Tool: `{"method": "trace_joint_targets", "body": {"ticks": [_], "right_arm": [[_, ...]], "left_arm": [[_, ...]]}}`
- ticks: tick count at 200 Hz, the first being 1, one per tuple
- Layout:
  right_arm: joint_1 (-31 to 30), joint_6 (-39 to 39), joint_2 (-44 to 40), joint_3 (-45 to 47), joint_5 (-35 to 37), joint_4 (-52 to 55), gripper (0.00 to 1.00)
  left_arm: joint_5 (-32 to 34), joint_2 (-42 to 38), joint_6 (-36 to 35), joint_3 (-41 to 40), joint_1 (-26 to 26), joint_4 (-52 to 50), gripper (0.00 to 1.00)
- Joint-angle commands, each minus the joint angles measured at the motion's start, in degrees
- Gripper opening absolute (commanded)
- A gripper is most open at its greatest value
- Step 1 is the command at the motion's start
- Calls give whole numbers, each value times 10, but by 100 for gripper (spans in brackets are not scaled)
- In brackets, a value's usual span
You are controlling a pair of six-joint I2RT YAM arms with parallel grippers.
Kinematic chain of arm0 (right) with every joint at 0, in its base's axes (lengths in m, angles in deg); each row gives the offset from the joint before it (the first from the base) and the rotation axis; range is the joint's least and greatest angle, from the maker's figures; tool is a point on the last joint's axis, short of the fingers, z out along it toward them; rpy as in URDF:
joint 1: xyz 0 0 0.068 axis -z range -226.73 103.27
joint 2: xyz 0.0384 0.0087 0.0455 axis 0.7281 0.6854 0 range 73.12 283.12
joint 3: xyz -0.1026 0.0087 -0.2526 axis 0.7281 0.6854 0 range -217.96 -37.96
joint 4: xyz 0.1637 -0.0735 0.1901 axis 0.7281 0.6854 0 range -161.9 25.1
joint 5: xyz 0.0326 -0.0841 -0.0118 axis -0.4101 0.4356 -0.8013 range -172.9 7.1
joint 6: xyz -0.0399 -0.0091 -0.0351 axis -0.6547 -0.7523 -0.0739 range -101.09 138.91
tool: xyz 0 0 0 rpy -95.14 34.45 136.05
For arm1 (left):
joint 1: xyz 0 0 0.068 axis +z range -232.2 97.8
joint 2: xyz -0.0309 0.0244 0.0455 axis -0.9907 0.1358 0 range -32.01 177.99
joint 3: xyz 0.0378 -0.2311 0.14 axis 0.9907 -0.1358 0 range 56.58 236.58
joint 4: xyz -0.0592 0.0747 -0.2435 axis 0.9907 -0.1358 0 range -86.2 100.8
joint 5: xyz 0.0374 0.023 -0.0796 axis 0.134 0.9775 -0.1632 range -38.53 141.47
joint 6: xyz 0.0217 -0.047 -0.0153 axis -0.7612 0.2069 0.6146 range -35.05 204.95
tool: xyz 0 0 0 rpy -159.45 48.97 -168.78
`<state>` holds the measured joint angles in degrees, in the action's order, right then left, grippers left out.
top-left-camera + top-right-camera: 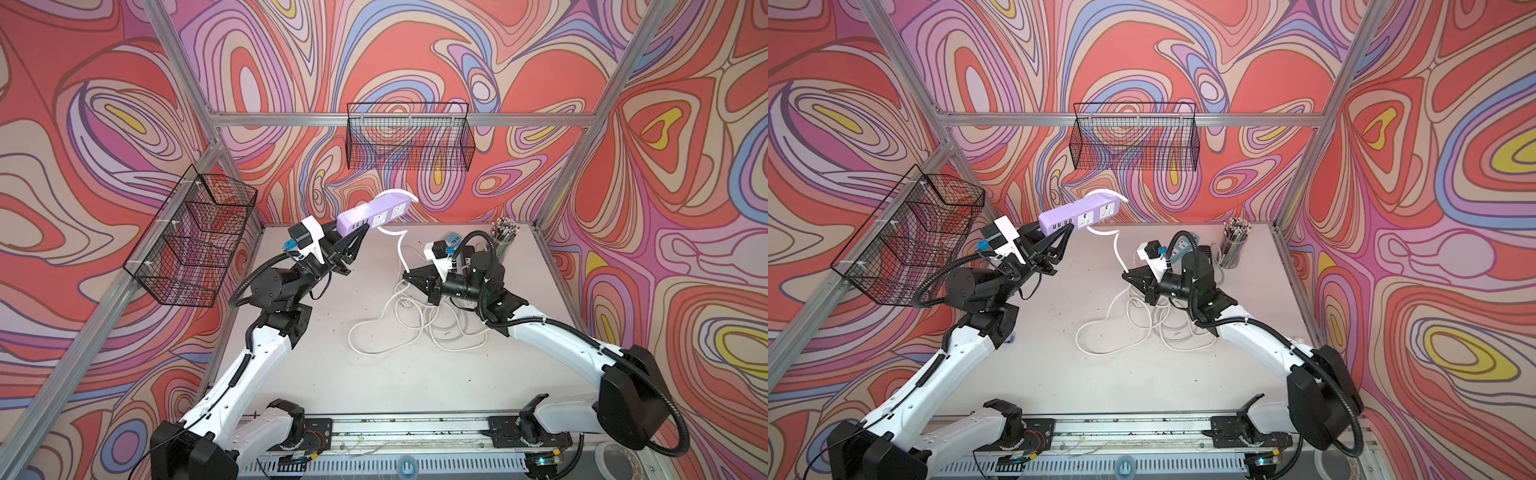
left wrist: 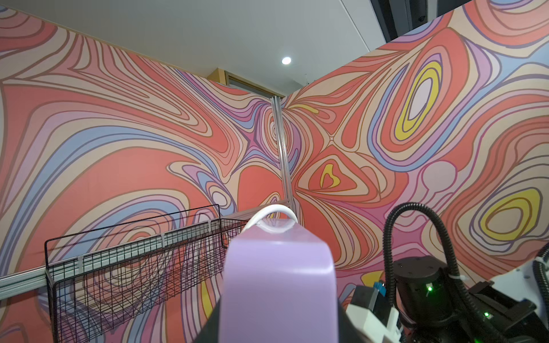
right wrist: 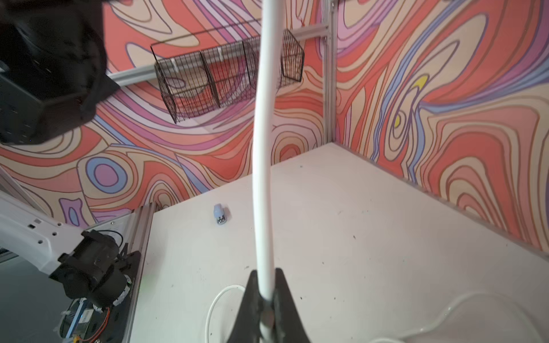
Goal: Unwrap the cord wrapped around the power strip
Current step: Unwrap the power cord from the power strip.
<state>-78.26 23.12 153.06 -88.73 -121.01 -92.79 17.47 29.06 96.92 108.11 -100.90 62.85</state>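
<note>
Lit brightly and evenly from above; round ceiling lamp glaring white in the left wrist view. Only faint, soft shadows on the table. Wide-angle stretching toward all edges. Smeared, overexposed cord; out-of-focus dark arm close to the right wrist lens.

We find the near and left parts of the table mostly bare, with room to pass. A span of cord slants from the raised power strip down to the right gripper, barring the middle. Its loose loops clutter the right half. A cup of pencils stands in the far right corner; a side basket and a back basket jut from the walls
</note>
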Motion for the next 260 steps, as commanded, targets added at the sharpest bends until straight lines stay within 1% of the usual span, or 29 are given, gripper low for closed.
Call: {"method": "trace_joint_targets", "body": {"ticks": [1,45,66,104,136,181,196,208,230,260], "right_arm": [[-3,24,37,21,2,-74,0],[-12,65,154,42,16,-186,0],[-12,61,203,19,33,-204,0],[3,53,288,-96,40,-197,0],[39,52,314,-237,26,-161,0],[76,4,306,-460,12,-42,0],[84,-10,295,-518,9,-8,0],[91,-20,279,-547,7,11,0],[104,-35,223,-546,12,29,0],[129,-41,110,-456,34,33,0]], "left_arm": [[8,-17,-6,-3,5,32,0],[2,-11,18,-1,6,51,0],[-1,-4,35,-1,6,64,0],[-3,5,60,-1,5,81,0],[-5,15,74,-3,-1,93,0],[-4,22,71,-4,-6,87,0],[-3,25,70,-5,-6,85,0],[-3,25,68,-5,-6,83,0],[1,25,59,-6,-7,75,0],[10,20,37,-8,-6,59,0]]}}
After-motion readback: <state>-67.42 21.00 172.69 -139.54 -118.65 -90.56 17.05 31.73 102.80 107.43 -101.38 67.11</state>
